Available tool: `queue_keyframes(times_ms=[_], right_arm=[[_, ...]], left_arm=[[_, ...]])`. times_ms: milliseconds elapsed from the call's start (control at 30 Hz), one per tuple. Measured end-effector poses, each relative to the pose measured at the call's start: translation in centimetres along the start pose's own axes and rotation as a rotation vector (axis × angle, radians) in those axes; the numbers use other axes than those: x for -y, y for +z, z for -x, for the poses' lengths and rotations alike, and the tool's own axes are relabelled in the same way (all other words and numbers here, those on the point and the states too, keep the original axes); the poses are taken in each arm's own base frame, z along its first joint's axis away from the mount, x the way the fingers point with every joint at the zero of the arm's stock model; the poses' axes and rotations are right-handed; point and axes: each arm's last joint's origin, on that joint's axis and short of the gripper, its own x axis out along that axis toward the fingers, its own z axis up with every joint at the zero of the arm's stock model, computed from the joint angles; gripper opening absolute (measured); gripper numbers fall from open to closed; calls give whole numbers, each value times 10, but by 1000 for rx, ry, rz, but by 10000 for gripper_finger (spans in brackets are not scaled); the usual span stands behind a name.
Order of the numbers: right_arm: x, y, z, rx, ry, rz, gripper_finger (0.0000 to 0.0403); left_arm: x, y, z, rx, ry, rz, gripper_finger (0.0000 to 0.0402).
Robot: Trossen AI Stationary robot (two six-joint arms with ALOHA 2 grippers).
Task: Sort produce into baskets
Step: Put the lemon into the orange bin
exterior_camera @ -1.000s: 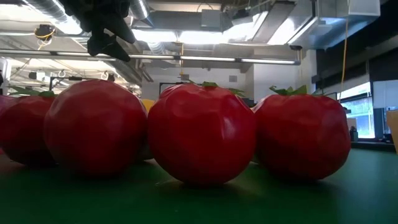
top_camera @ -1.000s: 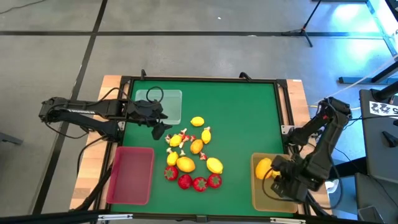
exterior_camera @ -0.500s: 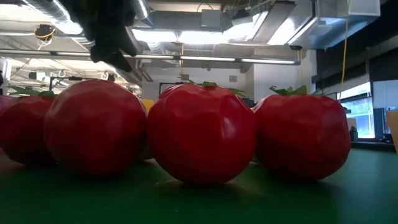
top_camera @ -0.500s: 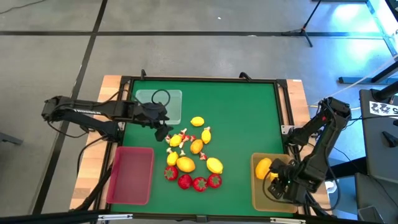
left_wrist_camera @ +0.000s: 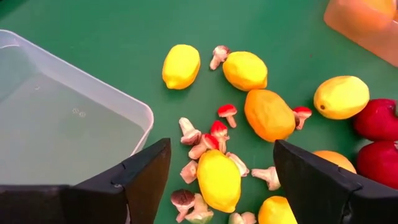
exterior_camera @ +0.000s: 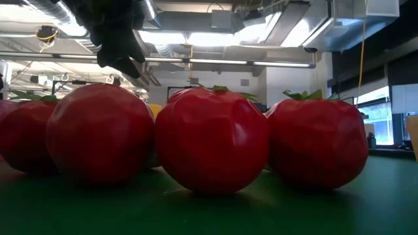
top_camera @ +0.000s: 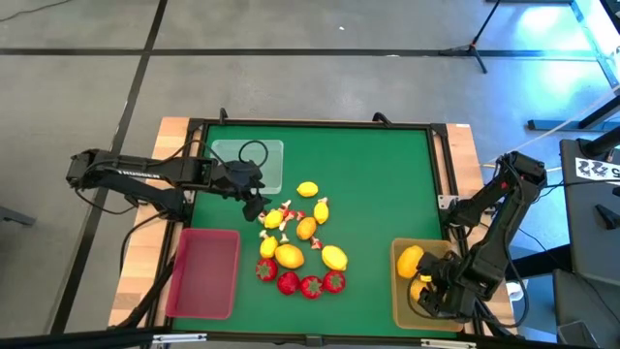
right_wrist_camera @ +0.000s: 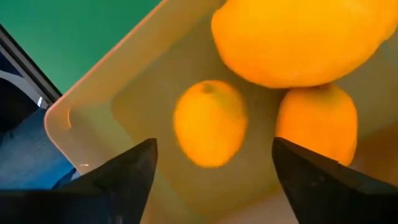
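Yellow lemons (top_camera: pixel 289 255), an orange fruit (left_wrist_camera: pixel 268 115), red tomatoes (top_camera: pixel 310 285) and tiny white-and-red bits (left_wrist_camera: pixel 214 132) lie in a pile on the green mat. My left gripper (left_wrist_camera: pixel 221 180) hangs open above the pile's left edge, over a lemon (left_wrist_camera: pixel 219 180) and next to the clear basket (top_camera: pixel 254 163). My right gripper (right_wrist_camera: pixel 211 180) stands open, pointing down into the tan basket (top_camera: pixel 399 296). Three lemons (right_wrist_camera: pixel 210 121) lie on that basket's floor. The red basket (top_camera: pixel 203 271) sits at the near left.
In the low view the tomatoes (exterior_camera: pixel 212 140) fill the front, with my left gripper (exterior_camera: pixel 117 49) high above them. The mat's black frame (top_camera: pixel 441 165) borders the work area. Bare green mat lies to the far right of the pile.
My right gripper has sunk toward the tan basket's floor. A lemon that was not visible a second ago now lies in that basket under it, beside the one that was there before.
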Motion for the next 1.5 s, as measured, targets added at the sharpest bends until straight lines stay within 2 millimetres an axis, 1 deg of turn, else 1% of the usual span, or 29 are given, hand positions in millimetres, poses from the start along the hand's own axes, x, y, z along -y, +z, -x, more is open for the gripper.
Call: queue_keyframes(times_ms=[167, 267, 367, 500, 567, 633, 700, 833, 900, 967, 1000, 1067, 1133, 1200, 1267, 1333, 1400, 1500], right_arm=[[-1, -1, -1, -35, -3, 1, 339], [-5, 4, 1, -38, 44, 24, 341], [-12, 17, 5, -32, 131, 42, 341], [-22, 43, 14, 11, 276, 98, 342], [-25, 60, 18, 76, 327, 139, 342], [-24, 80, 20, 183, 320, 194, 342], [-20, 103, 19, 301, 259, 245, 342], [-7, 153, 15, 517, 66, 282, 342], [2, 179, 13, 576, -14, 273, 342], [10, 205, 9, 597, -48, 252, 342], [14, 218, 7, 606, -41, 225, 342], [18, 243, 3, 633, 24, 154, 342], [20, 263, -5, 634, 84, 117, 342], [20, 277, -13, 616, 94, 116, 342], [18, 288, -18, 594, 49, 107, 342], [14, 294, -21, 570, -25, 100, 342], [8, 300, -22, 546, -73, 102, 342], [-7, 311, -17, 545, -76, 115, 342]], left_arm=[[0, 0, 0, 0, 0, -13, 279], [0, 0, 0, 0, 0, -14, 279], [0, 0, 0, -1, 0, -14, 279], [0, 0, 0, -1, 0, -14, 279], [0, 0, 0, -2, 0, -14, 279], [0, 0, 0, -2, 0, -17, 279], [0, 0, 0, -1, 0, -20, 279], [0, 0, 0, 0, -1, -20, 279], [0, 0, 0, 5, -3, -20, 279], [0, 1, 0, 9, -5, -19, 279], [1, 1, 0, 14, -8, -18, 279], [1, 1, 0, 15, -8, -7, 279], [1, 1, 0, 15, -8, 3, 279], [1, 1, 0, 15, -8, 6, 279], [1, 1, 0, 15, -8, 6, 279], [1, 1, 0, 13, -7, 8, 279], [1, 1, 0, 13, -7, 8, 279], [1, 1, 0, 12, -7, 8, 279]])
